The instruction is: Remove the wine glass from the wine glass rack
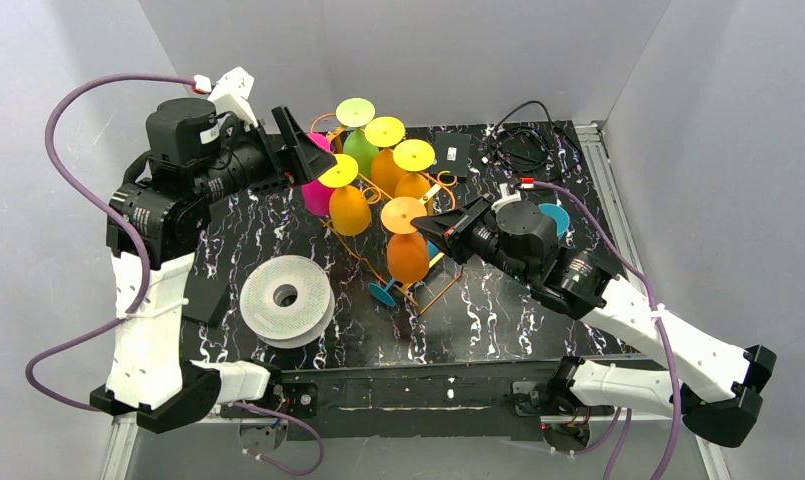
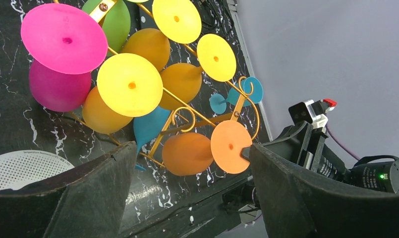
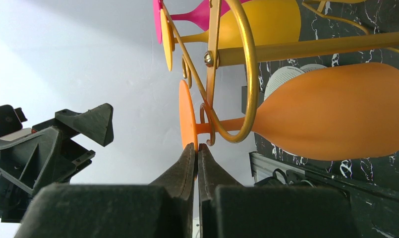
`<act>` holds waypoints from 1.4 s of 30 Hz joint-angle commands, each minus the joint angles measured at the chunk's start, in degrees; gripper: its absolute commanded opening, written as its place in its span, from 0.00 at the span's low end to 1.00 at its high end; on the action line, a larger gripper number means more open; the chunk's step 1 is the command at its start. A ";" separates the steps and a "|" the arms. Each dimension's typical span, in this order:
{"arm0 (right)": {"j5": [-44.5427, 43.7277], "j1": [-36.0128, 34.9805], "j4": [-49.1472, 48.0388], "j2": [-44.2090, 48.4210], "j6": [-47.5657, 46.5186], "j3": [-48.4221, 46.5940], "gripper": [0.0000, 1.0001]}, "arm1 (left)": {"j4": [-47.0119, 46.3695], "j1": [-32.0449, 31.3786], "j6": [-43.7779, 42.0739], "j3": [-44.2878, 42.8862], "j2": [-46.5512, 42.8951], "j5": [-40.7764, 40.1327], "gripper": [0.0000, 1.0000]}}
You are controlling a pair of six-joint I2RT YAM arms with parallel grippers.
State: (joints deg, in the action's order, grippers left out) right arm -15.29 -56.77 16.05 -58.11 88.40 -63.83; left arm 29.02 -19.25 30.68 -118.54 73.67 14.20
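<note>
The orange-gold wire wine glass rack (image 1: 441,289) stands mid-table with several coloured glasses hanging upside down. The nearest one is an orange wine glass (image 1: 408,256), its stem in a curled loop (image 3: 249,74). My right gripper (image 3: 197,147) is shut on the edge of that glass's flat orange foot (image 3: 187,116); it shows in the top view (image 1: 427,226) too. My left gripper (image 1: 303,150) is open and empty, above the rack's far-left side, next to a pink glass (image 1: 316,192). In the left wrist view the orange glass (image 2: 187,153) shows between my open fingers (image 2: 103,183).
A round white spool (image 1: 286,298) lies left of the rack. A teal glass (image 1: 385,292) lies at the rack's base, and another teal piece (image 1: 555,215) sits behind my right wrist. Black cables (image 1: 523,145) and a small black box (image 1: 450,153) lie at the back right.
</note>
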 commanded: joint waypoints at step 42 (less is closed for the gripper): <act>-5.73 -0.36 15.98 9.03 -6.56 -5.37 0.84 | 10.27 -0.27 9.22 21.25 -17.17 -1.17 0.88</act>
State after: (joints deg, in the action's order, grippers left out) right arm -17.67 -56.77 28.27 -49.65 85.45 -64.49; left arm 36.42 -19.25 34.83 -104.99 60.03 12.40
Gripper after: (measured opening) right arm 0.838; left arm 0.901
